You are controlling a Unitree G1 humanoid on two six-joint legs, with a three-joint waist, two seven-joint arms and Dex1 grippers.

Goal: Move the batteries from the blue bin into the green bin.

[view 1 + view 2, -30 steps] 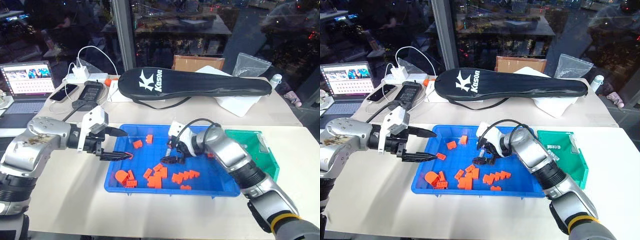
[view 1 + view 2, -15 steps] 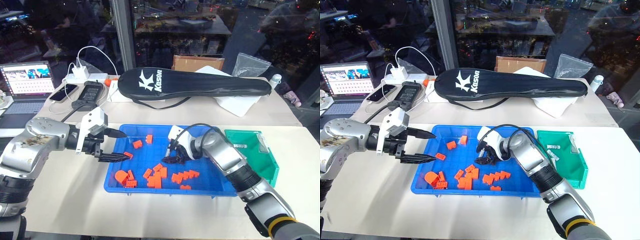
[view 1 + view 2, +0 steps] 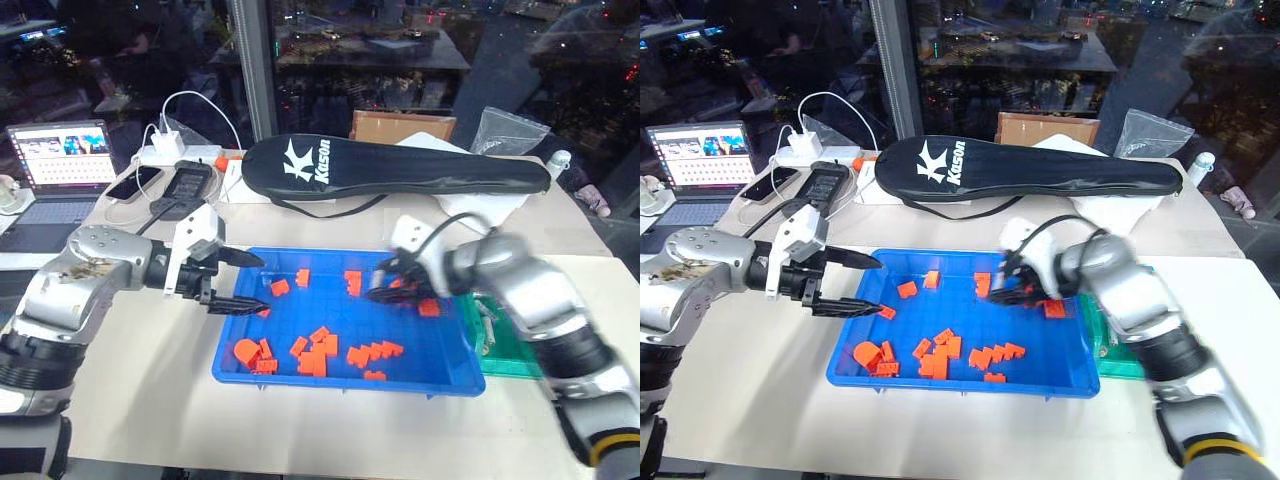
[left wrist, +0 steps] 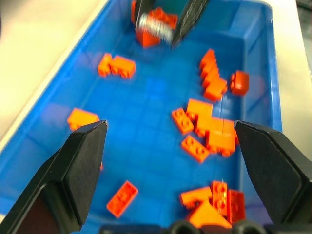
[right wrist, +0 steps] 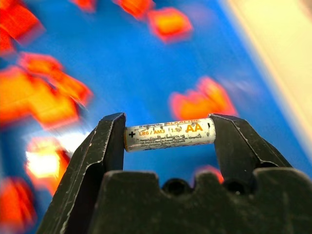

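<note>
Right pincer grips one battery (endwise) above blue bin; left pincer gapes

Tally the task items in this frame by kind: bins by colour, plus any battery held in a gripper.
blue bin: 1
green bin: 1
battery clamped end to end in the right gripper: 1
Total: 3
Whatever lies inside the green bin is too blurred to count.

Orange bricks, black racket bag, laptop
</note>
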